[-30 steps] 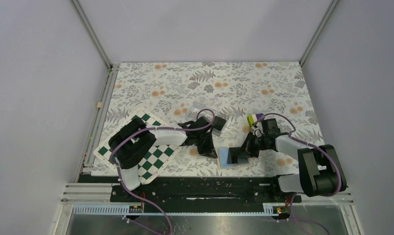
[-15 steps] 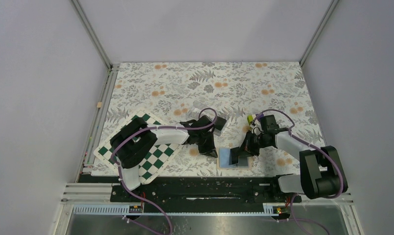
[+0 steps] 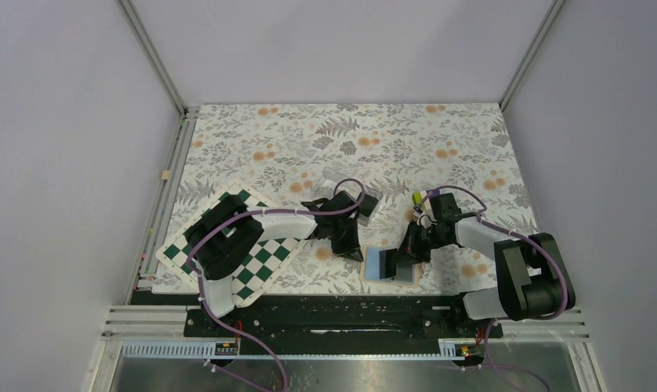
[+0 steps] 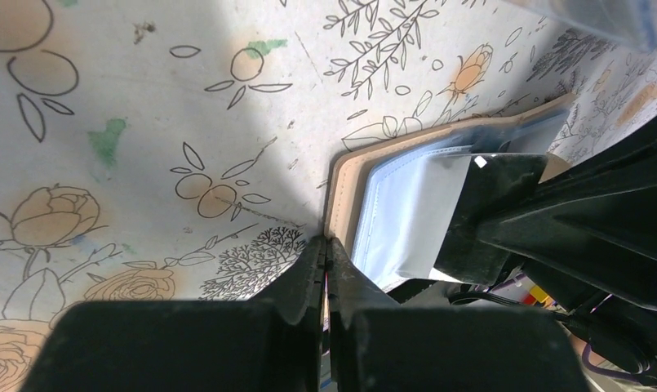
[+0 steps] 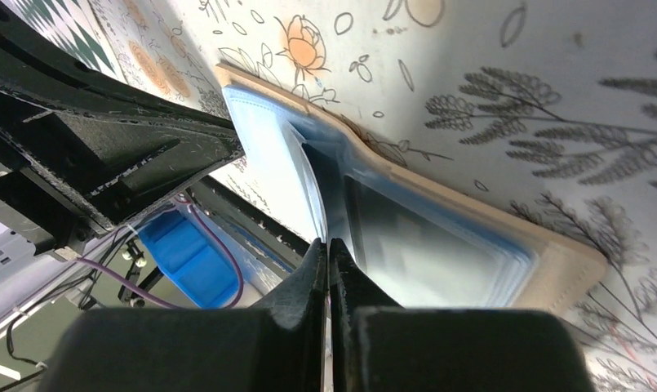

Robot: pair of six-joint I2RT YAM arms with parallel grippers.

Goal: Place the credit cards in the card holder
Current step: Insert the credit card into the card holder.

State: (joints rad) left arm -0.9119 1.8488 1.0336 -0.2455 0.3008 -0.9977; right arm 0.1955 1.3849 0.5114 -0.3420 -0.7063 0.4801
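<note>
I see the card holder [image 3: 380, 263] lying open at the near edge of the table [image 3: 349, 131], blue lining up, between both arms. My left gripper [image 4: 326, 242] is shut on the holder's tan left rim. The right gripper [image 5: 327, 245] pinches the edge of the holder's raised clear sleeve. A dark credit card [image 5: 406, 237] seems tucked into a pocket there, though the view is murky.

Tan, blue-lined card holder [image 3: 378, 264]; floral table [image 3: 349, 139]
</note>
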